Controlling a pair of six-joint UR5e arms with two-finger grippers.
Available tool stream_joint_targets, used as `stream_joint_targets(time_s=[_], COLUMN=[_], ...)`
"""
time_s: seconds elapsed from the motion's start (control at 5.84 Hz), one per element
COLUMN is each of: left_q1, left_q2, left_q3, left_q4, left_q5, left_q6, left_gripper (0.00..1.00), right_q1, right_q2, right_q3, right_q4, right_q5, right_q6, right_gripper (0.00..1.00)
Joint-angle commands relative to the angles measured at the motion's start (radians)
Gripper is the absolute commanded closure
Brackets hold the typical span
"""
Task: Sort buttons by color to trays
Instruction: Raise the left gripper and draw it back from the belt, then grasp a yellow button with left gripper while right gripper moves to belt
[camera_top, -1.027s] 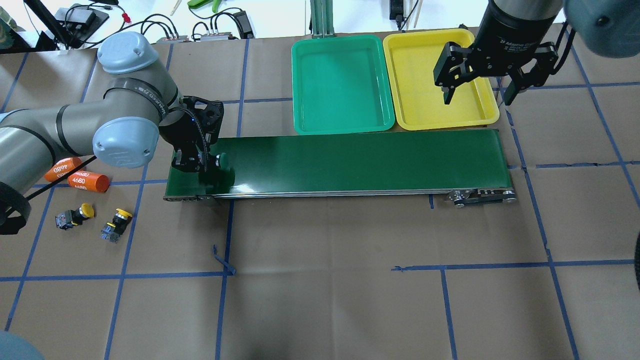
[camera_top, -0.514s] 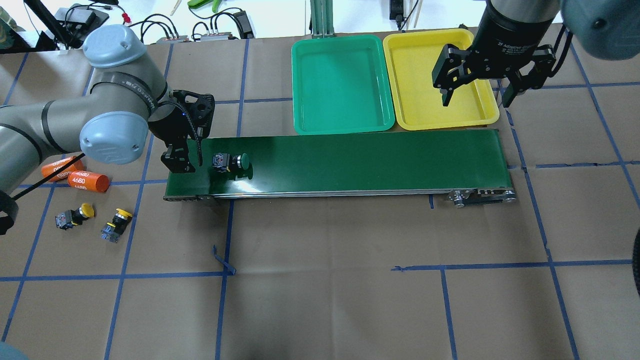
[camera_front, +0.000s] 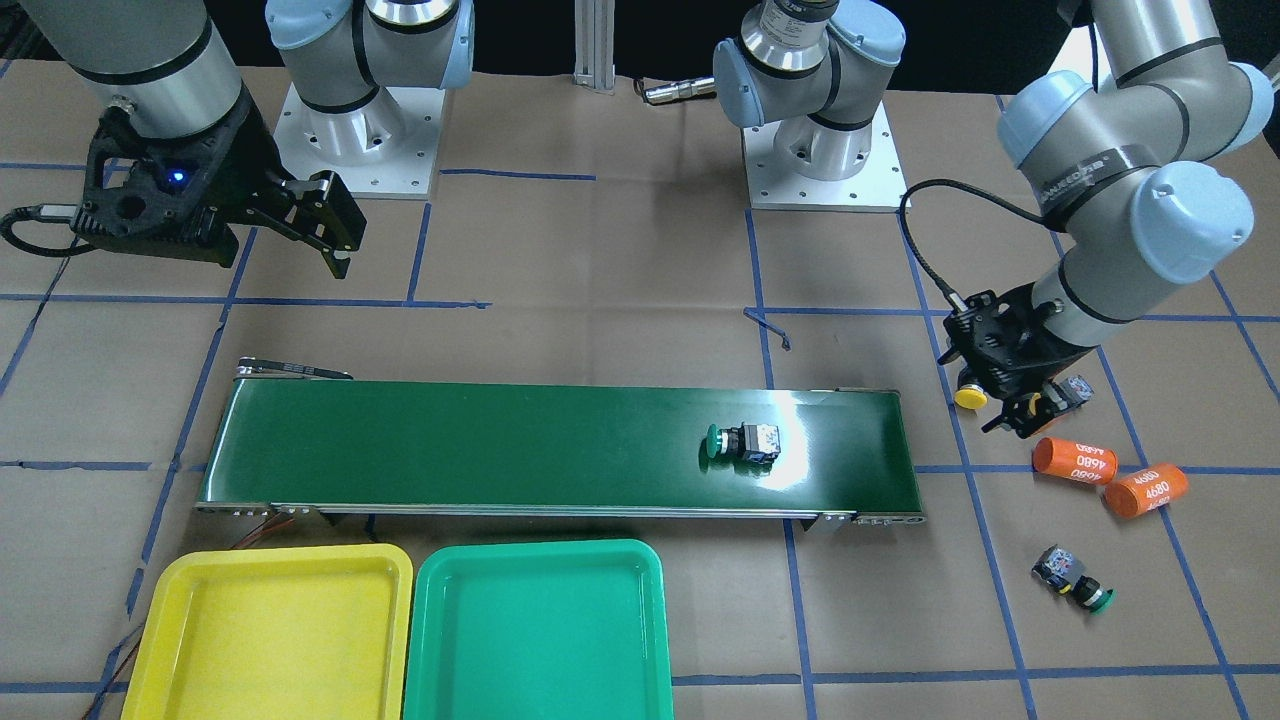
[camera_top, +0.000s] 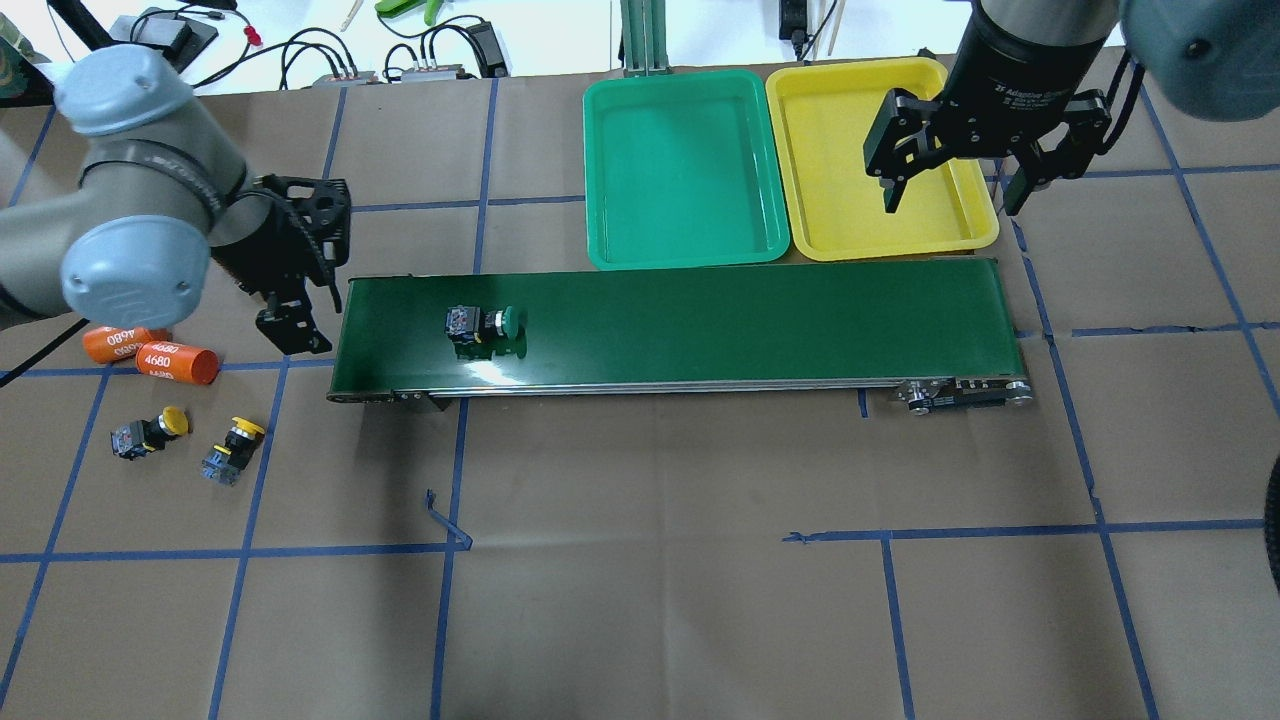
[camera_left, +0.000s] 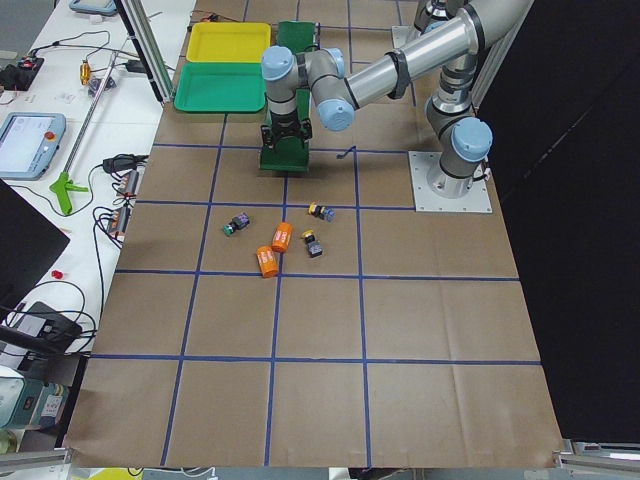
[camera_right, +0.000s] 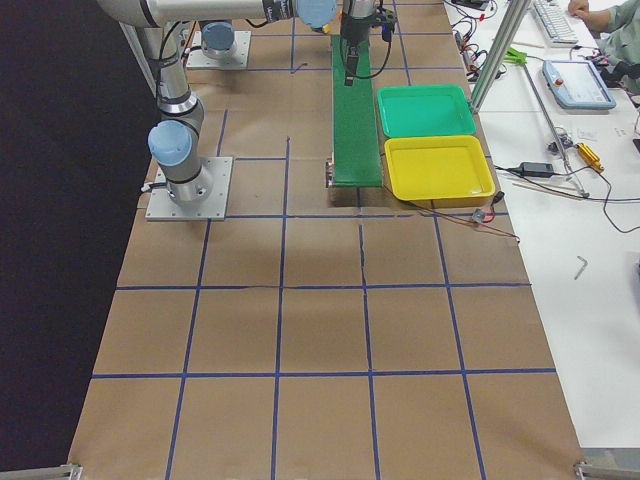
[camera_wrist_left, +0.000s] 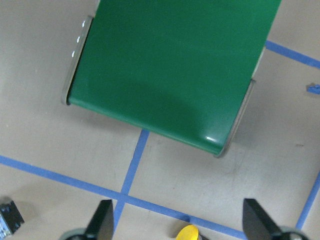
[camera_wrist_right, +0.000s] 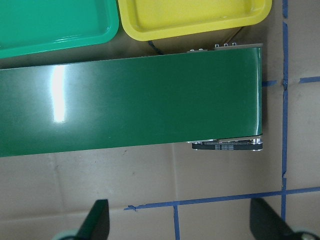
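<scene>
1. You'll find the green button (camera_top: 485, 328) lying on its side on the conveyor belt (camera_top: 750, 320), near the left arm's end. Its long axis runs along the belt, cap toward the right arm's end.
2. Round green cap, black body.
3. Left gripper (camera_top: 295, 335) sits beside the belt end, spread and empty. Right gripper (camera_top: 952, 198) hangs high near the belt's other end, also spread and empty.

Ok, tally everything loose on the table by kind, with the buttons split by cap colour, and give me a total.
Green buttons: 2
Yellow buttons: 2
Trays: 2
Orange cylinders: 2
Total: 8
</scene>
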Motion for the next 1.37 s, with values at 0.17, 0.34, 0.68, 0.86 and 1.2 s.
stream_joint_targets(time_s=[0.17,0.34,0.68,0.86,1.2], left_q1=[0.154,0.175,0.218,0.237,0.231], left_q2=[0.005,0.007,-0.043,-0.068,-0.053], left_q3=[-0.108,-0.188,-0.305,-0.308,-0.308], left_q4=[0.030,0.118,0.336,0.335,0.311], left_q5=[-0.008,0.006,0.076,0.081,0.084], left_q6=[-0.303,-0.334,-0.383,-0.387,-0.414], left_gripper=[0.09,0.09,0.10,0.11,0.59], right_q1=[0.000,0.000,0.002,0.008,0.008], right_q2=[0.000,0.000,0.003,0.008,0.012], right_q3=[0.000,0.000,0.008,0.008,0.022], right_q4=[-0.002,-0.005,-0.005,-0.008,-0.012], right_q5=[-0.002,-0.002,-0.003,0.000,-0.003], right_q6=[-0.191,-0.245,-0.475,-0.563,-0.850], right_gripper=[0.00,0.00,0.00,0.00,0.00])
